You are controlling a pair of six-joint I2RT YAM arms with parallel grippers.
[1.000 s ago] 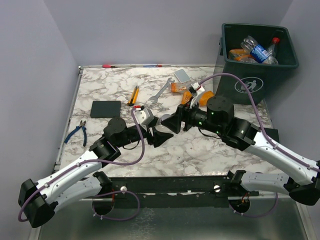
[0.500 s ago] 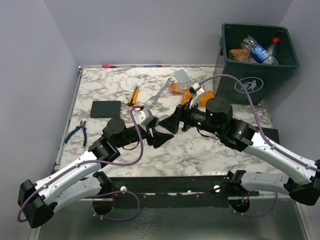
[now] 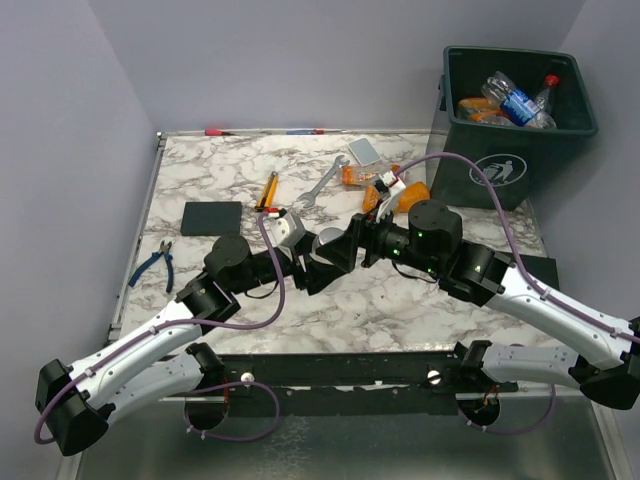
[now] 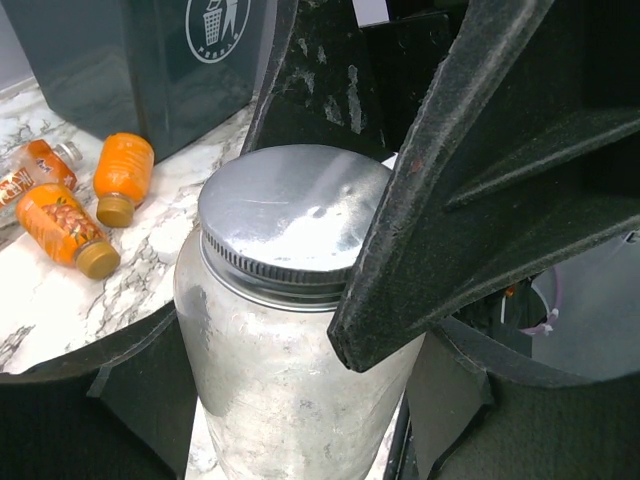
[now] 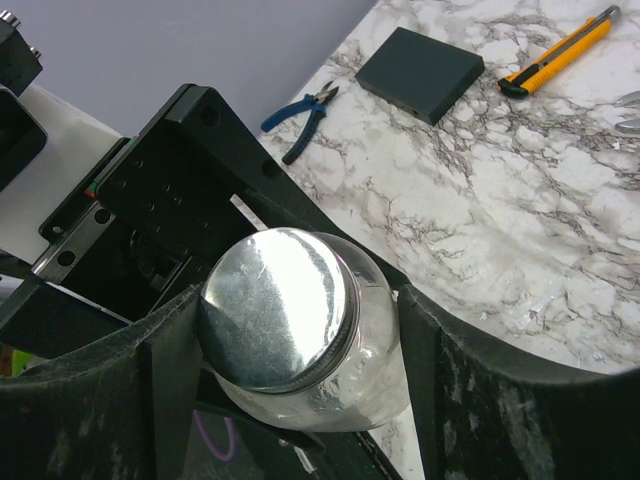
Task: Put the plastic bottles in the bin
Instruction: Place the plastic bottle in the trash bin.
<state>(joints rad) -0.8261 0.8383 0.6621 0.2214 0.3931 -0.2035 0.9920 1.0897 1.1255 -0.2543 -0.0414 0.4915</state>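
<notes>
A clear jar (image 4: 300,340) with a silver metal lid (image 5: 275,305) hangs between both arms above the table's middle. My left gripper (image 4: 300,400) is shut on its body, and my right gripper (image 5: 295,335) is shut across its lid end. In the top view the two grippers (image 3: 325,262) (image 3: 346,250) meet and mostly hide the jar. Three orange plastic bottles (image 4: 123,175) (image 4: 60,225) (image 4: 35,165) lie on the marble by the bin (image 3: 520,165). Inside the dark green bin lie more bottles (image 3: 515,103).
A silver wrench (image 3: 318,185), a yellow utility knife (image 3: 268,190), a black block (image 3: 212,217) and blue pliers (image 3: 153,262) lie on the left and middle of the table. A small grey card (image 3: 363,151) sits near the far edge.
My right gripper has stayed at the jar's lid end, meeting the left gripper. The left arm has held still with the jar.
</notes>
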